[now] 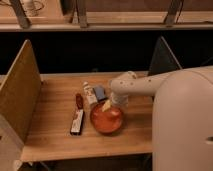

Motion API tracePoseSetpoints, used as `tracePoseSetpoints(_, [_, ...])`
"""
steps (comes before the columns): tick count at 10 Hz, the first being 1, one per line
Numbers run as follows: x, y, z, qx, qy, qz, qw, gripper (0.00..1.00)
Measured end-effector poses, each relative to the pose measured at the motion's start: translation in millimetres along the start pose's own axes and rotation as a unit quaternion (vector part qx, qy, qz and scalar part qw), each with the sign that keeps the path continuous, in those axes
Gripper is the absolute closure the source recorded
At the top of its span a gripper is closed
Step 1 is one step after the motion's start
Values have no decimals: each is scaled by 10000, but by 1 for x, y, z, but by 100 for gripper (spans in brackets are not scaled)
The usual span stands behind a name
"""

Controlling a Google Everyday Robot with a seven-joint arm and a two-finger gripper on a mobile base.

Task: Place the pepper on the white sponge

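Tan, coarse board wall [20,95] at L edge; wood-plank table [55,142]. Pepper [79,100]: small dark-red oblong, flat on the table, just L of the white sponge [89,93], w/ a black-and-white bar [76,122] just in front. Sponge is a narrow white block set at an angle, w/ a blue-grey flat block [100,92] beside it on the R. Round glossy orange bowl [107,132] nearer the front. Gripper [114,105] hangs over the bowl's back rim, jaws spread, nothing in them; pepper lies to its L, apart. Smooth white arm [145,85] comes in from R.
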Motion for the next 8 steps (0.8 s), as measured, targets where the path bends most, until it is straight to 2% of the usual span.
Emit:
tracePoseSetpoints(2, [-38,35,-28,117,-471,-587,9971,20])
tracePoseSetpoints(5, [-61,73,-52,241,-850,-1044,9906,20])
tracePoseSetpoints(8, [-62,71,-53,257,-862,-1035,9905,20])
